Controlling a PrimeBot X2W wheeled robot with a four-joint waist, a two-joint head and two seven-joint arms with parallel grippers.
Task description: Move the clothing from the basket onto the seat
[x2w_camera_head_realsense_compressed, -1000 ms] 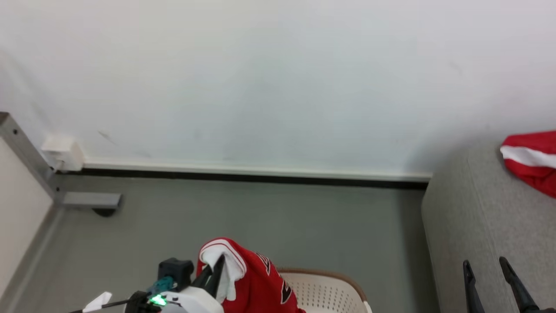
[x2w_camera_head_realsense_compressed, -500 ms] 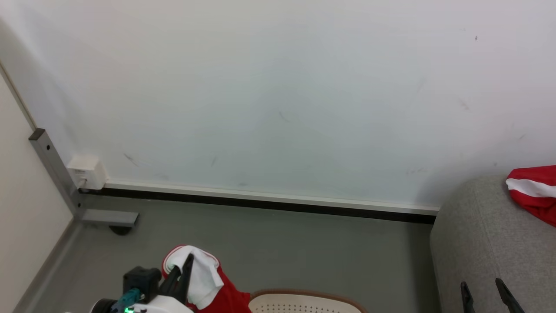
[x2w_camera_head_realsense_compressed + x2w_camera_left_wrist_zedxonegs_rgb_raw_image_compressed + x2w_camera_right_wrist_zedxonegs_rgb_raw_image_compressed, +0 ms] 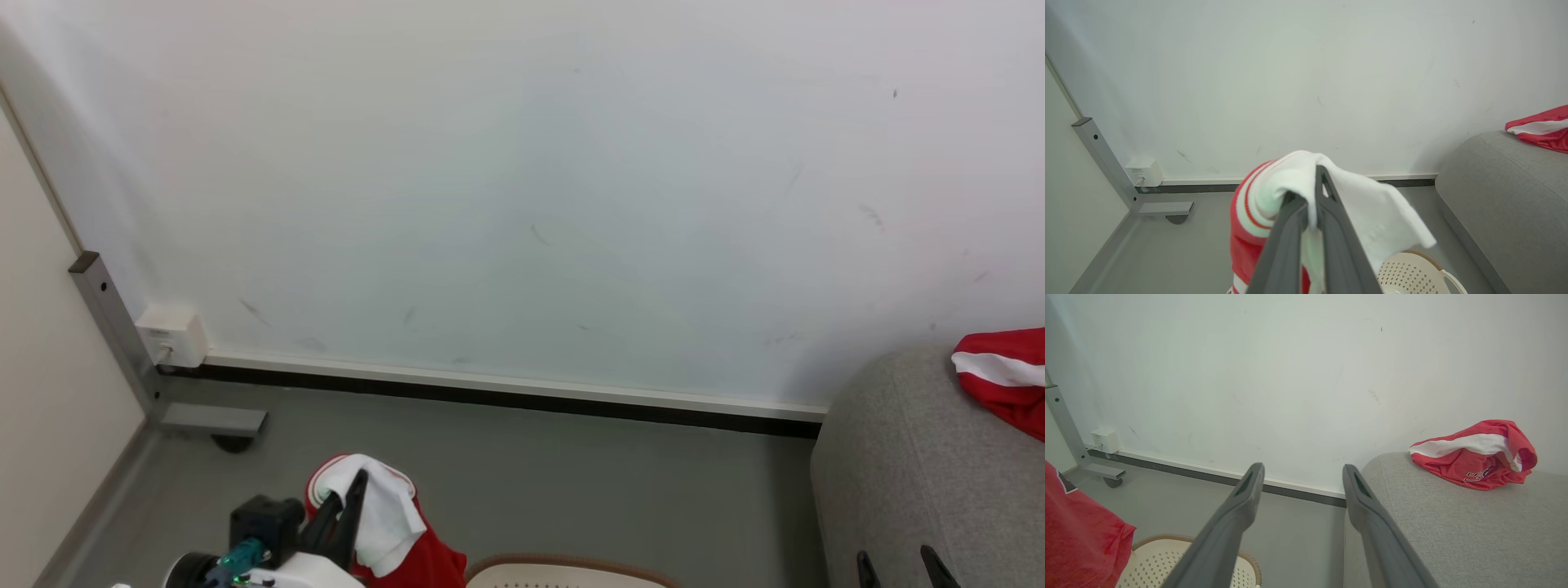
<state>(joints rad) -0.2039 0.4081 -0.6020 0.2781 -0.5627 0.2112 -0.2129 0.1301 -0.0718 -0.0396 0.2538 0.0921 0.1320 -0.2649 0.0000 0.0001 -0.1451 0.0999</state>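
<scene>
**Left gripper holds one red jersey up; another lies on the seat**

Head view: the left gripper (image 3: 347, 494) is pinched shut on a red jersey (image 3: 384, 523) with a white band, up above the basket (image 3: 563, 563) rim. A second red jersey (image 3: 1004, 376) lies on the seat (image 3: 898, 457), near its back edge by the wall. Just the tips of the right gripper (image 3: 894, 557) peek up.

Left wrist view: both fingers squeeze the white band tight. The red part hangs down beside the basket rim.

Right wrist view: the right gripper (image 3: 1302, 468) stands wide and holds nothing. Here the basket bottom shows bare, but the hanging jersey hides part of it.

I think one piece is done. The held one must go over to the seat.
</scene>
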